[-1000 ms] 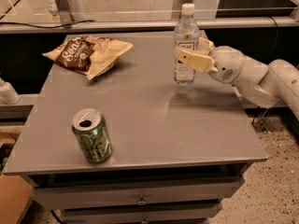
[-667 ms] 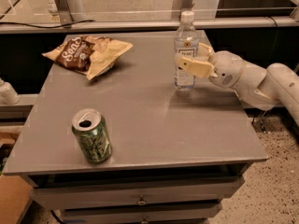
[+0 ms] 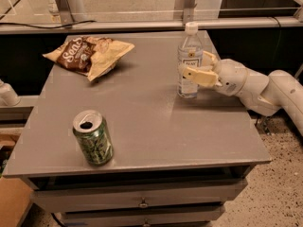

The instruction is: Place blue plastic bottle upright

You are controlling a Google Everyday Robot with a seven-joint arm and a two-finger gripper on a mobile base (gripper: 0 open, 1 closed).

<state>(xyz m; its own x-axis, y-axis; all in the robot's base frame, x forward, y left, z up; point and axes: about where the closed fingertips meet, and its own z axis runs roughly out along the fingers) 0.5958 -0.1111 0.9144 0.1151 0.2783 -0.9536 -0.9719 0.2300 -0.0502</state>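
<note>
blue plastic bottle (image 3: 190, 48) upright on table (image 3: 142, 122), between gripper (image 3: 193, 65) jaws clasping its body

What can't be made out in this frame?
Camera view:
Label of the blue plastic bottle: print too small, partly covered by the gripper at the bottle's middle.
The arm: cut off by the right edge.
The green can: contents hidden inside its dark opening.
The lower drawer: cut off by the bottom edge.
</note>
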